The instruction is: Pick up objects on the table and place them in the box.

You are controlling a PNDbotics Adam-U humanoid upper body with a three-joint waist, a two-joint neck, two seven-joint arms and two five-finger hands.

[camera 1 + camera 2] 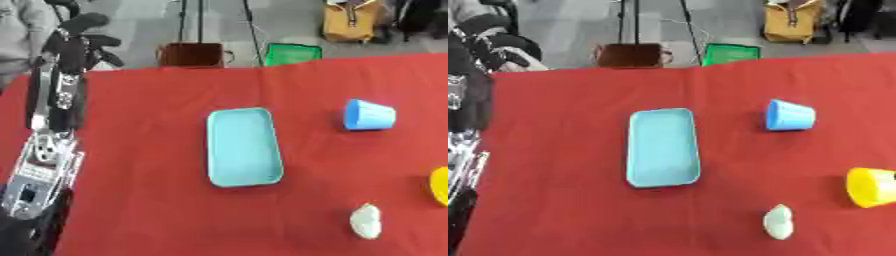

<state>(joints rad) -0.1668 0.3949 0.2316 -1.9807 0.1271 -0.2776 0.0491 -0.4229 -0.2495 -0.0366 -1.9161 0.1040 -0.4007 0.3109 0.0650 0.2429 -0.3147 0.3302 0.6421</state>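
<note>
Left hand: the left hand (80, 31) is raised at the far left edge, fingers open, holding nothing, well apart from every object.
Right hand: shows in neither view.
Box: a shallow light-blue box (243, 147), rounded corners, smooth, lies bare mid-table.
Objects: blue cup (368, 115) on its side; yellow cup (871, 187) at right edge; pale lumpy piece (366, 220) near front.
Table: red cloth (157, 200), matte.
Risk: the tipped cups look likely to roll if nudged; reaching across could push the light box askew.

A lab or workshop: grey floor, stand legs (199, 22) (bags (352, 21) beyond the red table (140, 150))
</note>
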